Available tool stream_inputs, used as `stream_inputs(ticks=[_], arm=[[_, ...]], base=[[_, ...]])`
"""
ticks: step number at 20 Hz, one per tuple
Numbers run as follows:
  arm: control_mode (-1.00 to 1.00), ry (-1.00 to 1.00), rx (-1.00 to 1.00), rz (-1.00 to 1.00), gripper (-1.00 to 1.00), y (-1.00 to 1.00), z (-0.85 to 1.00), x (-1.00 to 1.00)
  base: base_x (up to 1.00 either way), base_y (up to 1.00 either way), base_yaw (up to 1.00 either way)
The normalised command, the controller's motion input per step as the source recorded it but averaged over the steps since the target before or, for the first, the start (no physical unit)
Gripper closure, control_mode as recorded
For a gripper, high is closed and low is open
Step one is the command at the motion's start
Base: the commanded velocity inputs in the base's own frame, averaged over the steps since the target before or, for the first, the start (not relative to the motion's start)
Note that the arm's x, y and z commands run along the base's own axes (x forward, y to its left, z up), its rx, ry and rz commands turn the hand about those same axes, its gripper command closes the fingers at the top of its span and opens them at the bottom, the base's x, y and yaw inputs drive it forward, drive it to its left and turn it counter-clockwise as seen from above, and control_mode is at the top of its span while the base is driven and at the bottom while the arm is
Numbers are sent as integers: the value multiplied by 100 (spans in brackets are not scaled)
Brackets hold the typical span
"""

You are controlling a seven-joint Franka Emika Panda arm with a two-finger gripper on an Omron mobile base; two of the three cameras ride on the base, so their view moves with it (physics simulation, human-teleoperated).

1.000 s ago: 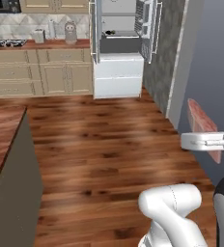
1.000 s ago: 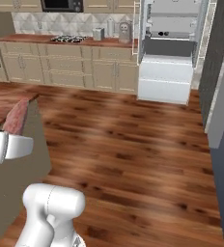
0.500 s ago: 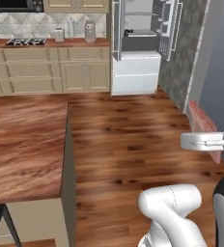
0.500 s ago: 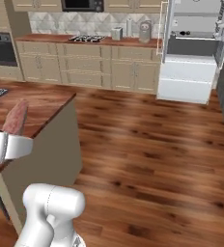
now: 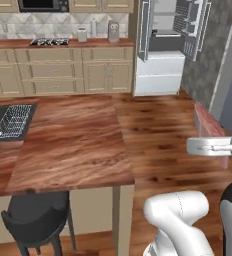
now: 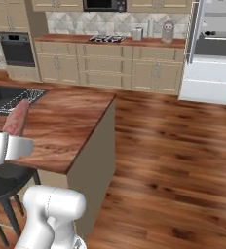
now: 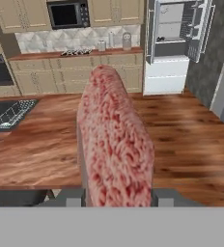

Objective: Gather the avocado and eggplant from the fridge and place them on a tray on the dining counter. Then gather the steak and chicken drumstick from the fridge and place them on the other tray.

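One steak (image 7: 115, 144), one fridge (image 5: 168, 47), one stool (image 5: 37, 220), one microwave (image 7: 68, 14).

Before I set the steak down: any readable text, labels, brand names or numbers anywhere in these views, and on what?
None readable: no words, brands, numbers or signs.
Microwave: dark door, no legible marking.
Fridge: doors open, no visible label.
Steak in the gripper: no tag or packaging.
Countertop canisters: too small and blurred to tell.
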Motion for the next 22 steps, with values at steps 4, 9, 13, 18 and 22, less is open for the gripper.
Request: stream_inputs(ticks=[4,9,13,18,22], arm=[[100,0,0,0,100,0,0,0],[100,0,0,0,100,0,0,0],[100,0,0,0,100,0,0,0],[100,0,0,0,100,0,0,0],[100,0,0,0,100,0,0,0]], base=[[-40,100,0],[-38,100,0],[-24,100,0],[-8,100,0],[4,99,0]])
